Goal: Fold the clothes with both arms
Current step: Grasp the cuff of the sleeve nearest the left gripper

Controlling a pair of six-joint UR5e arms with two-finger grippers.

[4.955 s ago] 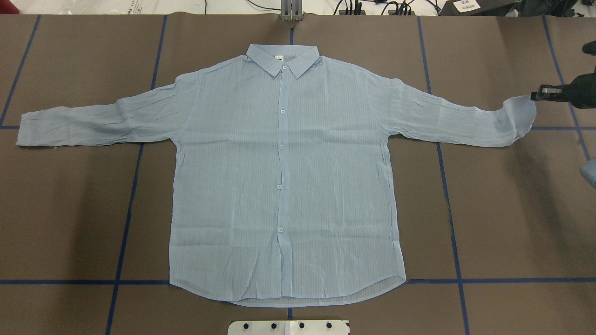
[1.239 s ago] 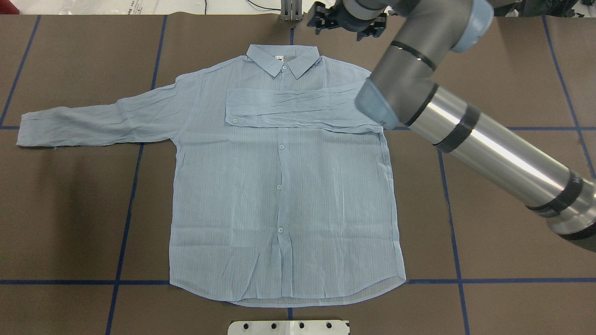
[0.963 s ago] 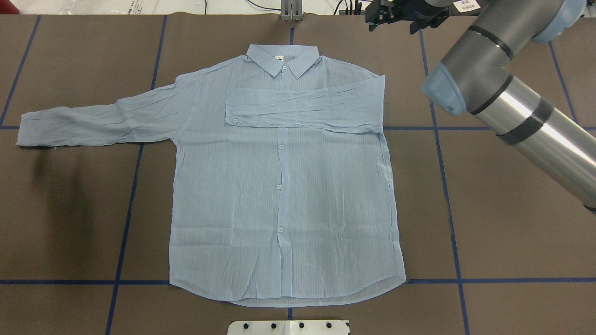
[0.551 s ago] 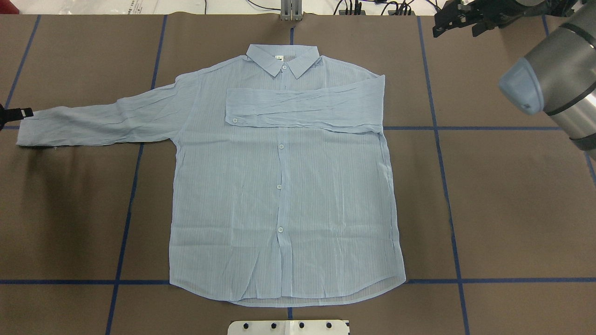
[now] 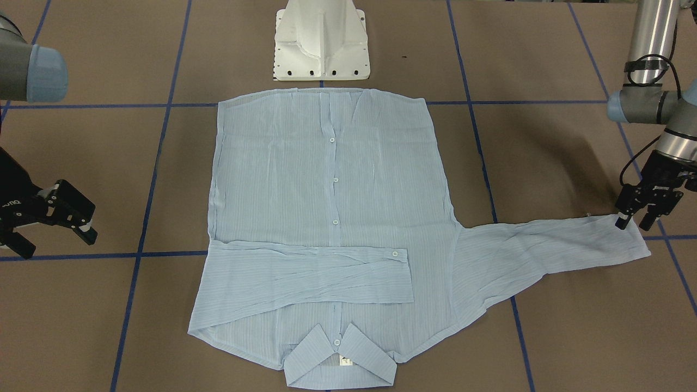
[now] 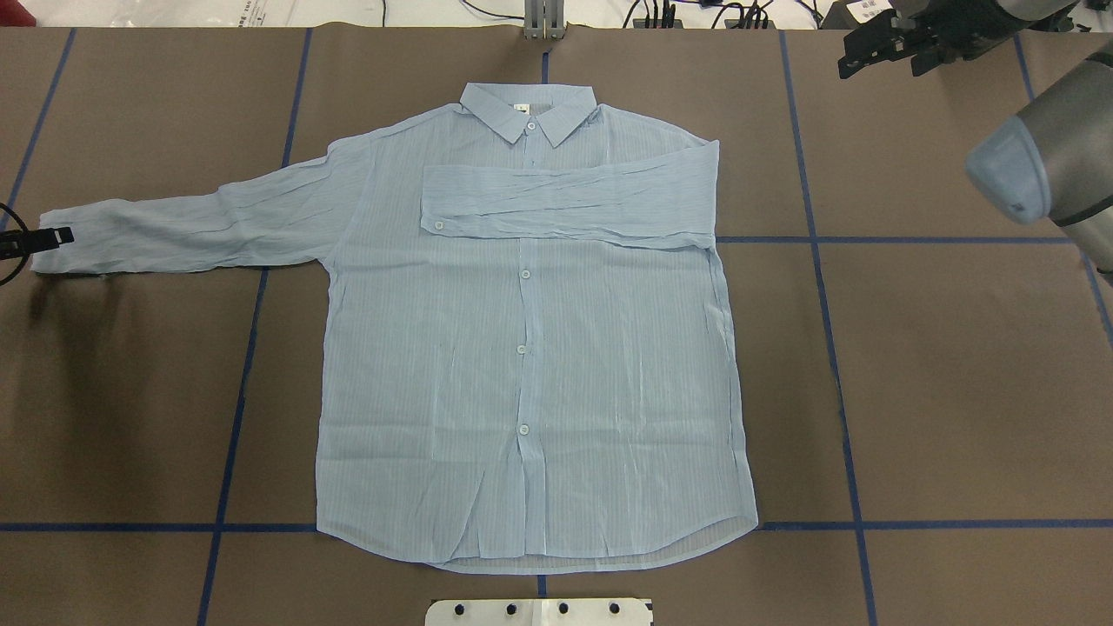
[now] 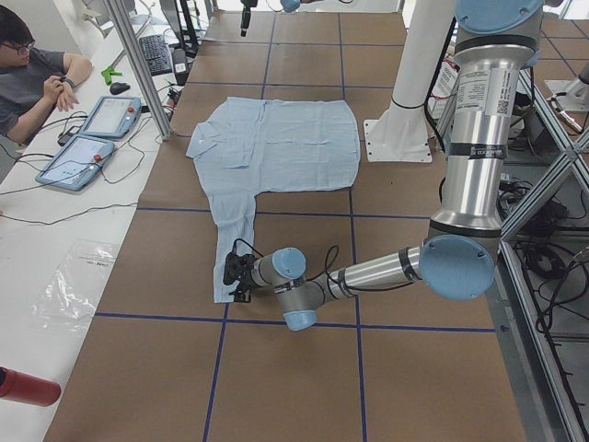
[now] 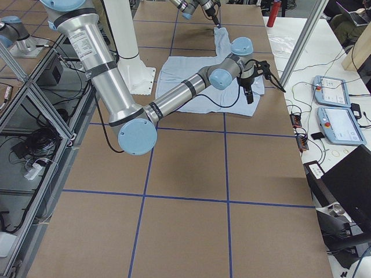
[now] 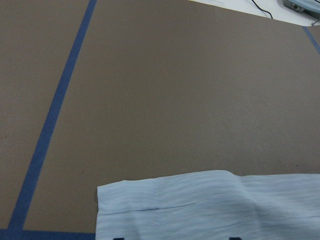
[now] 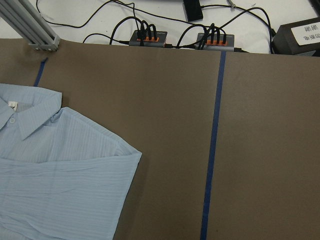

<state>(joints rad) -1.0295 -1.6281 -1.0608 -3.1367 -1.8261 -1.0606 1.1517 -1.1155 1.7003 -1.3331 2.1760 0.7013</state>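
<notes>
The pale-blue striped shirt (image 6: 530,365) lies flat, front up and buttoned, collar at the far side. One sleeve (image 6: 565,204) is folded across the chest. The other sleeve (image 6: 191,226) stretches out to the overhead view's left. My left gripper (image 6: 52,239) is open and low at that sleeve's cuff (image 9: 200,205), its jaws standing either side of the cuff's corner in the front view (image 5: 634,219). My right gripper (image 6: 883,65) is open and empty, off the shirt beyond its far right shoulder; it also shows in the front view (image 5: 54,237).
The white pedestal base (image 5: 321,41) stands at the shirt's hem side. Blue tape lines cross the brown table. Cable boxes (image 10: 150,37) and an aluminium post (image 6: 543,19) sit at the far edge. An operator (image 7: 37,78) with tablets sits beyond it.
The right arm, having laid its sleeve across the chest, has swung away to the far right. The left gripper has come in from the left edge to the outstretched sleeve's cuff.
</notes>
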